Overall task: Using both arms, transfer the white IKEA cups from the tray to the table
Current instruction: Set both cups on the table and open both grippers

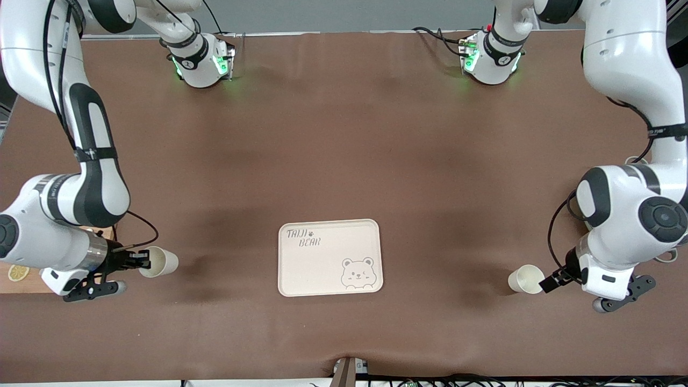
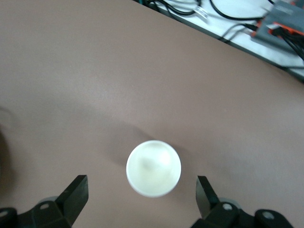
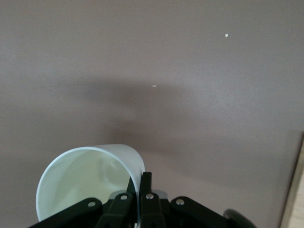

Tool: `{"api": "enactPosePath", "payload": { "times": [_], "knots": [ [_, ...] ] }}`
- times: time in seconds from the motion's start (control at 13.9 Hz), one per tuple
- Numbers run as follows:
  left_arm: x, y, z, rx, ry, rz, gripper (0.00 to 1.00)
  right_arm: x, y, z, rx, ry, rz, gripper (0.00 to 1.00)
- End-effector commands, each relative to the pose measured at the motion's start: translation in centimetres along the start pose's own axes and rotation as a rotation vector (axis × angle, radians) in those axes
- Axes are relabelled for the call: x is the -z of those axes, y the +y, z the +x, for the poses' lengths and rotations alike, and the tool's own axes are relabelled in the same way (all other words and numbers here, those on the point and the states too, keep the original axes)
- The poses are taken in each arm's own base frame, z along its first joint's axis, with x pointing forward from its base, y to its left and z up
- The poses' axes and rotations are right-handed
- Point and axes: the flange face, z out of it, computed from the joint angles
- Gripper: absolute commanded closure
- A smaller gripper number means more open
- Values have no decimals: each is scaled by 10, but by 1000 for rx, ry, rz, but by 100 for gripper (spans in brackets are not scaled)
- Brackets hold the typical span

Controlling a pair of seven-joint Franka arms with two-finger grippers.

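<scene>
On the table (image 1: 344, 134), near the left arm's end, one white cup (image 1: 526, 279) standing upright, released, with the left gripper (image 2: 142, 194) spread wide above it and touching nothing. Toward the right arm's end, second cup (image 1: 158, 262) pinched at its rim by the right gripper (image 1: 141, 262), tilted, well above the brown sheet, not touching it. Between them, tray (image 1: 329, 258) bare, so both cups off it: only lowering and letting go of that second cup left, probably. Wooden board (image 1: 21, 279) beside the right arm mostly hidden.
</scene>
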Motion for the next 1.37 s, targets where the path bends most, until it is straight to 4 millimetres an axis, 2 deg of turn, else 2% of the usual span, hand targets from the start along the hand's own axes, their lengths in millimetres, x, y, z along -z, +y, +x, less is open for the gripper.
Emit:
{"api": "enactPosePath", "payload": {
  "times": [0.0,0.43,0.72,0.94,1.08,1.15,1.23,1.3],
  "knots": [
    [40,-5,-9,-114,-31,10,0,-16,-1,-1,12,6,12,100],
    [126,-7,-31,-273,-80,-8,0,-52,-2,3,14,22,5,100],
    [179,-18,-42,-354,-81,-30,0,-71,-10,6,25,33,1,100],
    [204,-22,-49,-352,-75,-38,0,-84,-9,7,24,47,-4,100],
    [208,-22,-51,-351,-94,-36,0,-84,-10,7,21,44,-3,82],
    [213,-22,-53,-352,-107,-30,0,-84,-9,7,19,46,-4,49],
    [220,-24,-52,-350,-103,-29,0,-83,-8,7,17,46,-4,0],
    [224,-24,-51,-350,-100,-33,0,-81,-7,7,15,46,-3,0]
  ]
}}
